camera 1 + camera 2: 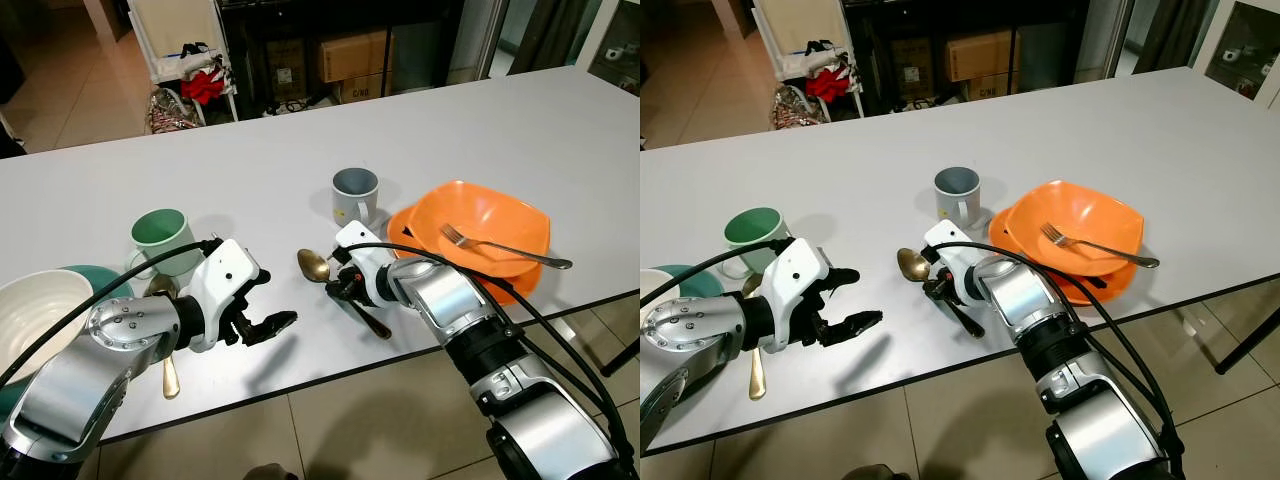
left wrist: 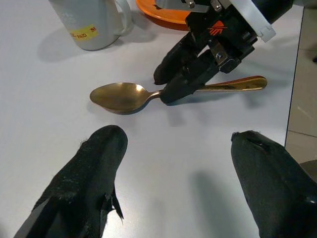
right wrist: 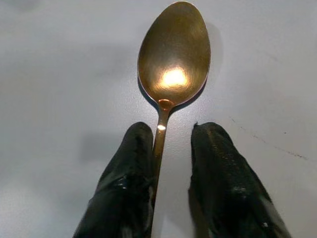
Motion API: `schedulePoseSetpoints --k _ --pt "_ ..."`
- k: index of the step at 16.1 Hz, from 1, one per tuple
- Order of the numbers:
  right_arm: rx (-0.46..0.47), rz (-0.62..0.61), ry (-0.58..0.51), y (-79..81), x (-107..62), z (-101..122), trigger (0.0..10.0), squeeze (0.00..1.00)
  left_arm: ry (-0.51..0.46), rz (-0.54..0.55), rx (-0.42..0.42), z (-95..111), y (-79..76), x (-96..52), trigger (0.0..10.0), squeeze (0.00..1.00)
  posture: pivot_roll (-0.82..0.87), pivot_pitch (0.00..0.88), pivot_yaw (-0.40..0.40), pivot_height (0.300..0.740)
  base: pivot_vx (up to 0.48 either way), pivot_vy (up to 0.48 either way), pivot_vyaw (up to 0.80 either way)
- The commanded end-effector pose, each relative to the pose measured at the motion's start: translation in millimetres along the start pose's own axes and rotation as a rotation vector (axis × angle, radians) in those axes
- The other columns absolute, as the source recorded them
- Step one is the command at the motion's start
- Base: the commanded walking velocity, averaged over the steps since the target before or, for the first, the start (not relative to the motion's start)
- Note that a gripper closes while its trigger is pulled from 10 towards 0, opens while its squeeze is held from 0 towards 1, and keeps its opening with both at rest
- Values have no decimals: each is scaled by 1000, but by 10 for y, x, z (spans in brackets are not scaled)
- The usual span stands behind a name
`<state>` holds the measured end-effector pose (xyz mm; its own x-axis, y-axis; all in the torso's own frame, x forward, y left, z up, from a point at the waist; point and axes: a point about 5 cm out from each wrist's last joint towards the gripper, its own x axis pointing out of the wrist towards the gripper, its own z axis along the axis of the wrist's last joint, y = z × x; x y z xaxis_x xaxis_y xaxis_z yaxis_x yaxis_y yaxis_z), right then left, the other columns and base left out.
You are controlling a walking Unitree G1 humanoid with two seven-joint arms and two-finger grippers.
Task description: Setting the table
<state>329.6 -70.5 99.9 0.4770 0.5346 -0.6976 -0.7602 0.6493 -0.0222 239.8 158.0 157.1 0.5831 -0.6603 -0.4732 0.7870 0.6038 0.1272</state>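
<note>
A gold spoon [image 3: 173,64] lies flat on the white table [image 1: 300,150], its bowl pointing toward the far-left. My right gripper [image 3: 171,130] rests low over the spoon's neck; its fingers straddle the handle, a little apart, with a gap showing beside one finger. In the left eye view that gripper [image 1: 340,285] sits just left of the orange plate. My left gripper [image 1: 278,298] hovers open to the left of the spoon [image 2: 119,96], nothing between its fingers. A fork [image 1: 500,247] lies in the orange bowl [image 1: 485,215].
A grey mug [image 1: 355,193] stands behind the spoon. A green mug [image 1: 160,235], a white bowl [image 1: 35,315] on a teal plate [image 1: 95,275] and a second gold spoon [image 1: 168,375] sit at the left. The table's front edge is close below both grippers.
</note>
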Motion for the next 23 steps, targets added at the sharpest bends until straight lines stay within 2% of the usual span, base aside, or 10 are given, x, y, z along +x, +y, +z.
schedulePoseSetpoints --k 1,13,15,16,17,18,19,21,23 --pt "44 -4 93 3 36 -225 0 0 0 3 15 28 21 10 10000 71 74 0 82 740 0 0 0" --pt "54 -23 57 -68 -113 -192 0 0 -5 9 7 3 -8 28 10000 71 63 0 71 740 0 0 0" --pt "52 -48 5 -128 -229 -90 0 0 -8 12 6 6 -10 31 10000 71 63 0 69 740 0 0 0" --pt "57 -78 -101 -237 -451 139 0 0 -11 15 6 11 -3 32 10000 71 61 0 70 740 0 0 0" --pt "60 -92 -145 -289 -566 233 0 0 -12 16 6 13 -3 34 10000 71 58 0 72 740 0 0 0" --pt "58 -117 -208 -382 -768 363 0 0 -14 14 6 15 -7 37 10000 71 52 0 76 740 0 0 0" --pt "40 -153 -264 -524 -1091 479 0 0 -16 8 6 17 -12 48 10000 71 46 0 79 740 0 0 0" --pt "28 -175 -284 -601 -1279 506 0 0 -17 4 6 20 -14 56 10000 67 39 0 80 740 0 0 0" --pt "13 -240 -303 -733 -1623 496 0 0 -25 -6 8 38 -23 84 10000 67 35 0 78 740 0 0 0"
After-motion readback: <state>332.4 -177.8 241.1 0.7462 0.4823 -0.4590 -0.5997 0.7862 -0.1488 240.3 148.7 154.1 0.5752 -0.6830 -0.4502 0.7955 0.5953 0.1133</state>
